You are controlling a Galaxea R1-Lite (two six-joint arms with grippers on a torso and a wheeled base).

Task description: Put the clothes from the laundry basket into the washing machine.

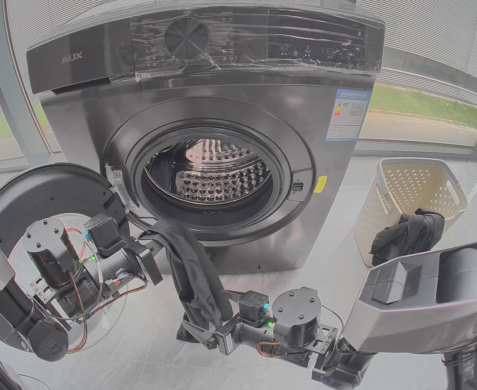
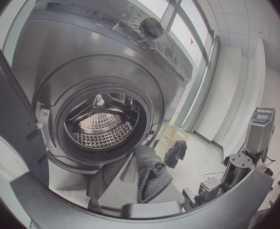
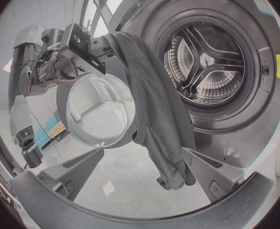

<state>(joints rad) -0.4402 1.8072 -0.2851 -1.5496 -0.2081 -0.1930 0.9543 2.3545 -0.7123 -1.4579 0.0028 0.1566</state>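
Note:
A long dark garment (image 1: 195,277) hangs in front of the washing machine (image 1: 206,109), just below its open drum (image 1: 211,180). My left gripper (image 1: 160,242) is shut on the garment's upper end (image 2: 149,172) beside the door opening. My right gripper (image 1: 203,338) sits low at the garment's bottom end and is open. The cloth (image 3: 155,112) hangs between its spread fingers, brushing one fingertip (image 3: 186,156). A second dark garment (image 1: 409,234) drapes over the rim of the cream laundry basket (image 1: 411,190), on the floor to the machine's right.
The machine's round door (image 1: 38,196) stands swung open on the left, behind my left arm; its glass bowl (image 3: 98,108) faces the room. Grey tiled floor (image 1: 325,266) lies between the machine and the basket. Windows run behind the machine.

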